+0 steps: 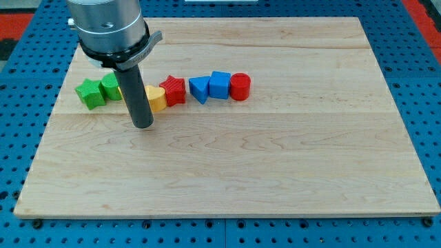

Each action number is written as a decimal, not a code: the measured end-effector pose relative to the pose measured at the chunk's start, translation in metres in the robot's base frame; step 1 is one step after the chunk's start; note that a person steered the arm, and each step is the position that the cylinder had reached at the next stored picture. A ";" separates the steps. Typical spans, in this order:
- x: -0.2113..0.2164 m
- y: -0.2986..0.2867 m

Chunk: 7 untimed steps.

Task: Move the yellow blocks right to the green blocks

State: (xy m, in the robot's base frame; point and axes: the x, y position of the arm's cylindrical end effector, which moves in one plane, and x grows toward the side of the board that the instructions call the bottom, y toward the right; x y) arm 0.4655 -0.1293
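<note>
My tip (142, 125) rests on the wooden board (275, 172), just below and in front of the yellow blocks. A yellow heart-shaped block (156, 98) shows to the right of the rod. A sliver of a second yellow block (122, 91) peeks out left of the rod, mostly hidden behind it. A green star block (88, 93) and a green cylinder (110, 86) sit at the view's left, touching each other, with the hidden yellow block next to the cylinder.
A red star block (174, 89) touches the yellow heart on its right. Further right sit a blue triangular block (199, 89), a blue cube and a red cylinder (240, 87) in a row. A blue pegboard (413, 62) surrounds the board.
</note>
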 end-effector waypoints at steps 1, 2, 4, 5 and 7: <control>-0.005 0.000; -0.013 0.000; -0.030 0.000; -0.029 0.000; -0.025 -0.001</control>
